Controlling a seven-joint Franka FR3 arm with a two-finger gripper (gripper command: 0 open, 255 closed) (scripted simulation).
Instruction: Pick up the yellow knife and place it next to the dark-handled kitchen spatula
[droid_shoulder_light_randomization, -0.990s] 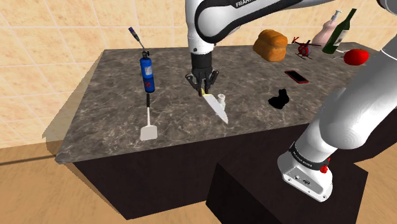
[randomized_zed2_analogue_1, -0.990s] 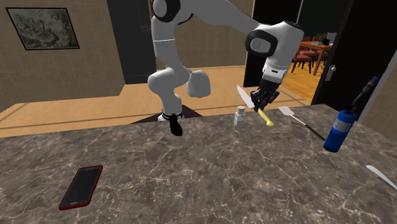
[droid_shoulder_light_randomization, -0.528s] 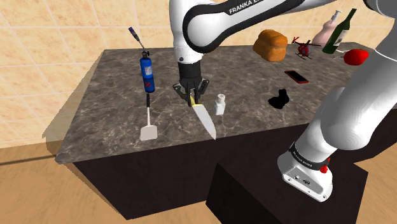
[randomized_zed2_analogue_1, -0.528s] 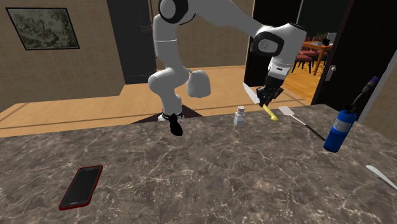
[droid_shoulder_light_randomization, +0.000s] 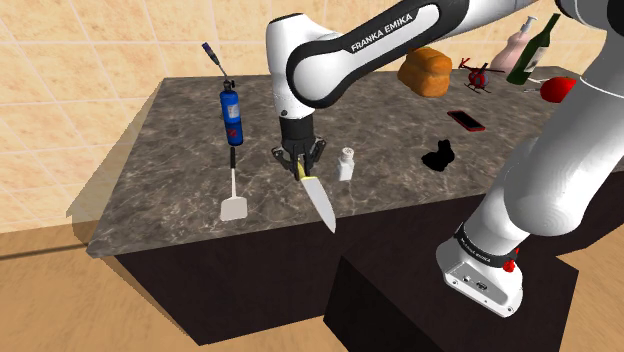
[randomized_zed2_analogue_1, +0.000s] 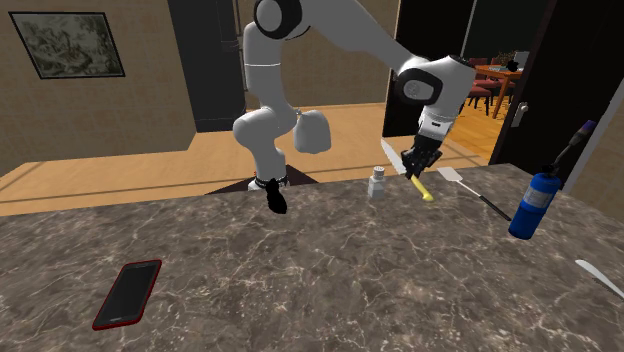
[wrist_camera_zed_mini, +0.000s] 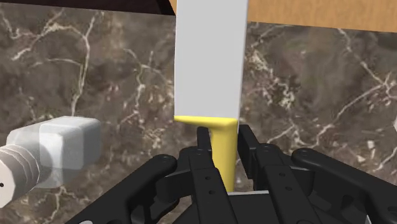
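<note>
My black gripper is shut on the yellow handle of a knife, whose grey blade slants down toward the counter's front edge. In the second exterior view the gripper holds the knife just above the marble, between the salt shaker and the spatula. The wrist view shows the fingers clasping the yellow handle, with the blade reaching out past the counter edge. The spatula, dark handle and white blade, lies flat to the shoulder view's left of the gripper.
A blue canister stands behind the spatula. A white salt shaker sits close beside the gripper. Farther along the counter are a black object, a red phone, a bread loaf, a bottle and a red object.
The gripper has carried the knife to the shoulder view's left, past the salt shaker and toward the spatula, and slightly lower over the counter.
</note>
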